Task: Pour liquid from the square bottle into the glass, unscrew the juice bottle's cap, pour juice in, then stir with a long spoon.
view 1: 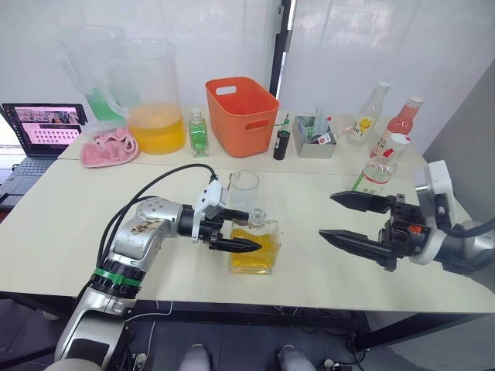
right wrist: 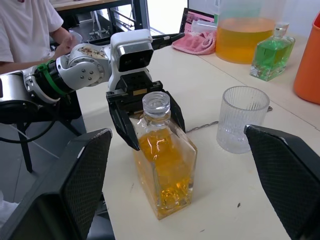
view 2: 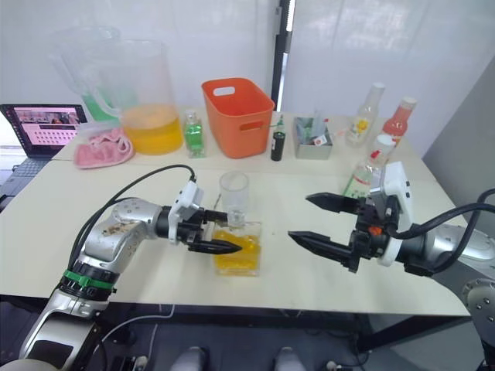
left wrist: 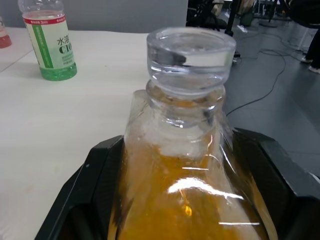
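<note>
Both fingers of left tool point(view 1: 234, 235) flank square bottle point(view 1: 255, 246).

Square bottle point(view 1: 254, 246): squat clear glass, yellow liquid about two-thirds full, clear round stopper on short neck, upright near table front edge, between left gripper point(view 1: 232, 229) fingers. Glass point(view 1: 244, 191): clear ribbed tumbler, empty, upright, just behind bottle at 12 o'clock. Juice bottle point(view 1: 380, 169): clear plastic, green-white label, white cap point(view 1: 397, 140) on, upright, at 2 o'clock from square bottle, well apart.
</note>
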{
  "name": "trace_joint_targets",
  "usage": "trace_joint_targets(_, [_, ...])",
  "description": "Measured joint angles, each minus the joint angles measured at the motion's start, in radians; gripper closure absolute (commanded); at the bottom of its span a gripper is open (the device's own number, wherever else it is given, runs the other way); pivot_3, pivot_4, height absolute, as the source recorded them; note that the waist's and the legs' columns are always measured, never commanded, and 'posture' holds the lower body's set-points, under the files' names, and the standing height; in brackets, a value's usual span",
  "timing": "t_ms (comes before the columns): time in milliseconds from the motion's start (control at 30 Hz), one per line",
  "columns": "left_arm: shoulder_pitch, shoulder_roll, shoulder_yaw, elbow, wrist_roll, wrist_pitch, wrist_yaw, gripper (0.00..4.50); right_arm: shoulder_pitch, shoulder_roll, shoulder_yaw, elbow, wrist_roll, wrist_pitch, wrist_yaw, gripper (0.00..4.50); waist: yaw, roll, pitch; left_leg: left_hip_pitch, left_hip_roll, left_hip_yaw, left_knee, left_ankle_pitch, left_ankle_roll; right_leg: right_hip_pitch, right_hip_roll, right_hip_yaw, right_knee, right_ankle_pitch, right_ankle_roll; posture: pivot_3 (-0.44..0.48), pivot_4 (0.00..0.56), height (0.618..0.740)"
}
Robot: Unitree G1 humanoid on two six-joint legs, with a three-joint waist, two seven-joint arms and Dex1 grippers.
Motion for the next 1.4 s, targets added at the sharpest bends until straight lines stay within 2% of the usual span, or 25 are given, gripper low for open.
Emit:
trace_joint_targets(333, [0.003,-0.009,-0.008,0.007,0.018,-0.045,-0.008,1.70,-0.205,0.105,0.245,-0.046,-0.123,0.023,-0.206,0.00,0.002,0.000,0.000,0.001,0.000,0.000,0.000,0.000,0.000,0.001,0.000,0.000,-0.001,0.000,0.000,0.000,0.150,0.717])
trace_joint_targets(533, [0.005,-0.012,-0.007,0.009,0.017,-0.056,-0.010,1.70,-0.331,0.184,0.389,-0.022,-0.157,0.085,-0.244,0.00,0.003,0.001,0.000,0.001,0.000,0.000,0.000,0.000,0.000,0.001,0.000,0.000,-0.001,0.000,-0.001,0.000,0.150,0.717])
trace_joint_targets(733, [0.005,-0.012,-0.007,0.009,0.017,-0.055,-0.010,1.70,-0.338,0.216,0.475,0.014,-0.248,0.092,-0.240,0.00,0.003,0.001,0.000,0.001,0.000,0.000,0.000,0.000,0.000,0.001,0.000,0.000,0.000,0.000,-0.001,0.000,0.150,0.717])
trace_joint_targets(833, [0.005,-0.012,-0.007,0.009,0.016,-0.055,-0.008,1.70,-0.338,0.239,0.501,0.029,-0.281,0.099,-0.242,0.83,0.003,0.001,0.000,0.000,0.000,0.000,0.000,0.000,0.000,0.001,0.000,0.000,0.000,0.000,-0.001,0.000,0.150,0.717])
trace_joint_targets(1067, [0.013,-0.012,-0.003,0.000,0.015,-0.051,-0.003,1.70,-0.344,0.302,0.506,0.040,-0.284,0.123,-0.248,3.22,0.002,0.001,0.000,0.001,0.000,0.000,0.000,0.000,0.000,0.001,0.000,0.000,0.000,0.000,-0.001,0.000,0.150,0.717])
trace_joint_targets(1100, [0.015,-0.012,-0.001,0.000,0.015,-0.051,-0.001,1.70,-0.345,0.307,0.500,0.041,-0.282,0.125,-0.249,3.43,0.002,0.001,0.000,0.001,0.000,0.000,0.000,0.000,0.000,0.001,0.000,0.000,0.000,0.000,-0.001,0.000,0.150,0.717])
trace_joint_targets(1400, [0.016,-0.012,-0.001,-0.006,0.016,-0.043,0.005,1.70,-0.349,0.344,0.458,0.041,-0.269,0.142,-0.246,3.43,0.002,0.001,0.000,0.001,0.000,0.000,0.000,0.000,0.000,0.001,0.000,0.000,0.000,0.000,-0.001,0.000,0.150,0.717])
